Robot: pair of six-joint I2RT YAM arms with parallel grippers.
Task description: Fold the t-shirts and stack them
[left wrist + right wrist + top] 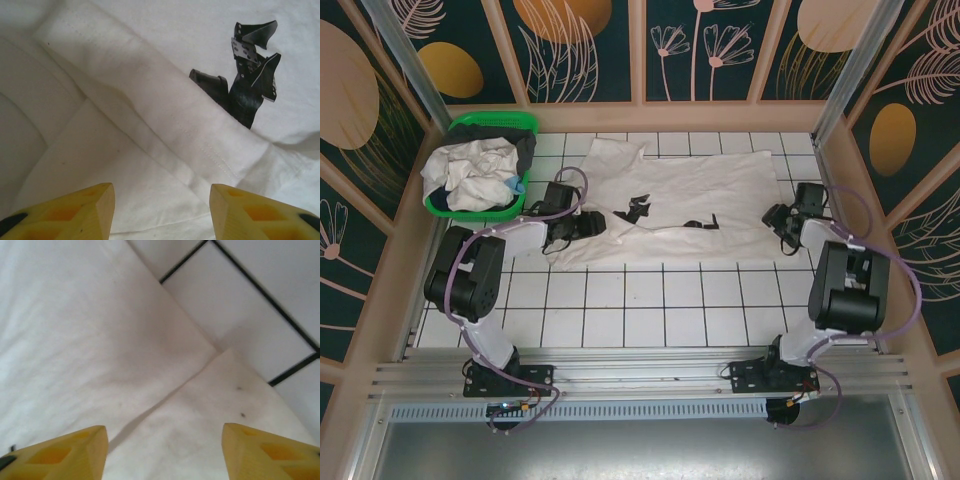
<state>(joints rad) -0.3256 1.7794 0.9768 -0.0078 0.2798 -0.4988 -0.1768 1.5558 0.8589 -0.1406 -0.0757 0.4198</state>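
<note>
Gaping at t-shirt (700,190) edges, apparently touching: left end effector (161,212), right end effector (165,452).

I'm working a lab test cell dressed up as a home laundry corner. Leaf-printed wall panels (590,50) box in a white-tiled table (620,305). A bare aluminium rail (640,372) runs along its near edge, and a green basket (500,122) sits at its far left corner.

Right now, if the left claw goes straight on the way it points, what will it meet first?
Probably the t-shirt: the open left claw points at its stitched fold, short of the black print. Depth is unclear.
</note>
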